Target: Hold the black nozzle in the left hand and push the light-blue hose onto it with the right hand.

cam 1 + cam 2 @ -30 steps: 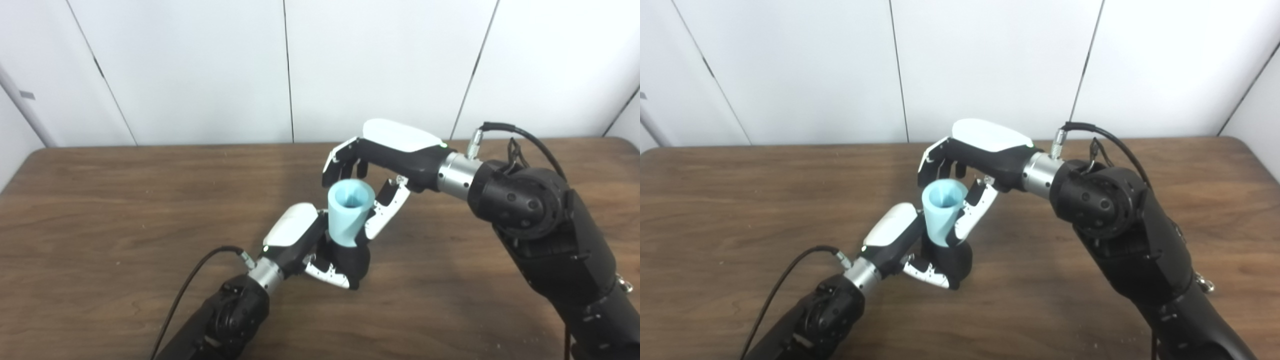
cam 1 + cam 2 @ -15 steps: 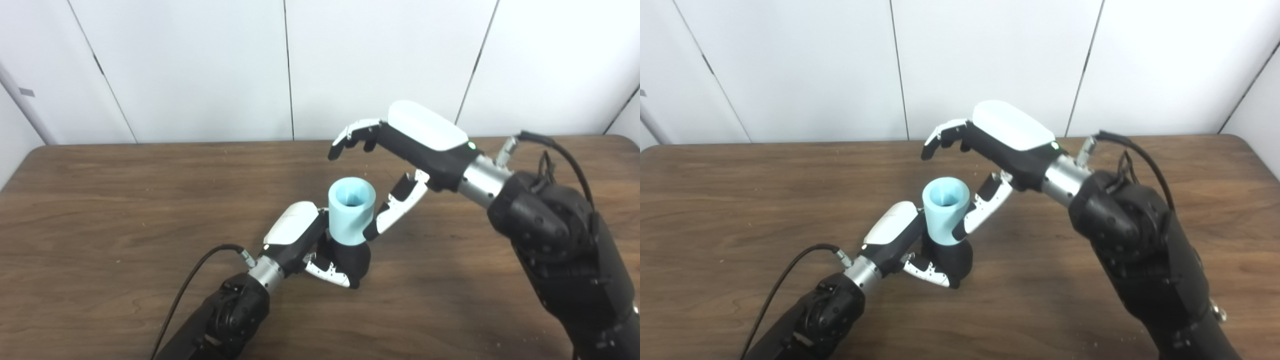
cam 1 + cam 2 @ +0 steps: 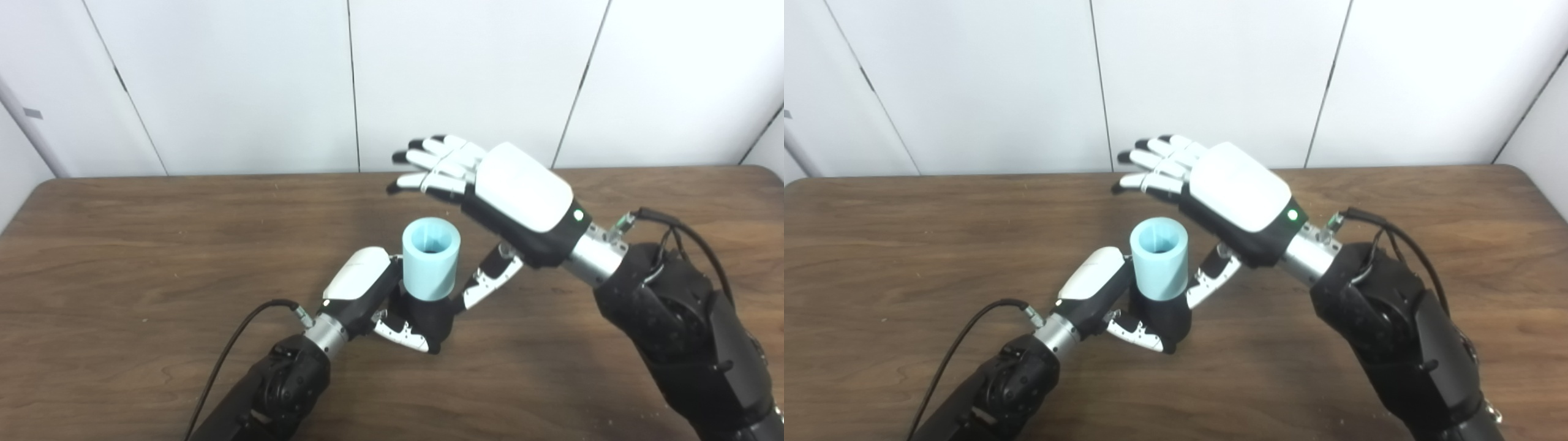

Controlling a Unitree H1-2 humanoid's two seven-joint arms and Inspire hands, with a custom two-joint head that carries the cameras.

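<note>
Left eye view: left hand (image 3: 367, 293) wraps black nozzle (image 3: 429, 315), bracing it; light-blue hose (image 3: 430, 258) seated upright above its grip. Right eye view: right hand (image 3: 1225, 196) spread flat, empty, hovering above hose, prob. released.

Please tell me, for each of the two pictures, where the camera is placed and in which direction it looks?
Left eye view: on the head, left side, looking down and forward at the table; both arms rise from the bottom edge.
Right eye view: beside it, same direction; everything appears shifted left.
Shared: left hand gripping the black nozzle, the light-blue hose standing on it, the open right hand above.
</note>
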